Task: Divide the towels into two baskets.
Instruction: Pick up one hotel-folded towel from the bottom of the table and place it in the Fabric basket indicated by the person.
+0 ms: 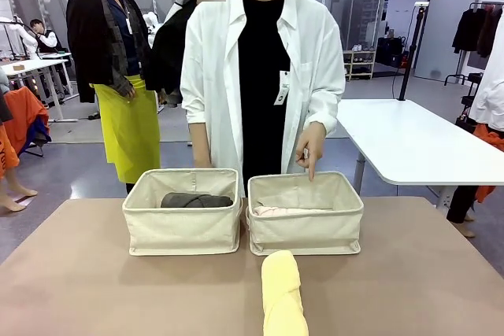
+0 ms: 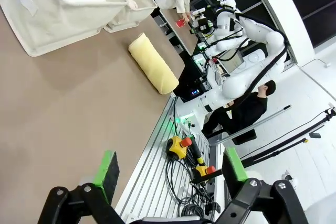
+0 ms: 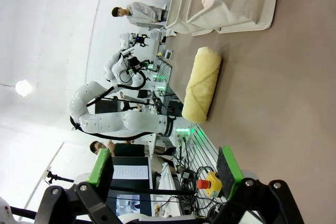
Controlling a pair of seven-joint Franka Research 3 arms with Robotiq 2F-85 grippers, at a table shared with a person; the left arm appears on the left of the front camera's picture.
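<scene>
Two cream canvas baskets stand side by side at mid-table. The left basket [image 1: 181, 234] holds a dark grey towel [image 1: 195, 201]; the right basket [image 1: 305, 234] holds a pale pink towel [image 1: 287, 211]. A pale yellow rolled towel [image 1: 282, 293] lies on the table in front of the right basket, near the front edge. My left gripper [image 2: 170, 169] is open over the table's near edge, far from the yellow towel [image 2: 153, 62]. My right gripper [image 3: 165, 166] is also open and empty, well back from the yellow towel [image 3: 201, 83].
A person in a white coat stands behind the baskets, one hand [image 1: 311, 155] pointing a finger down at the right basket's back rim. The brown table [image 1: 94, 289] is bare left and right of the yellow towel.
</scene>
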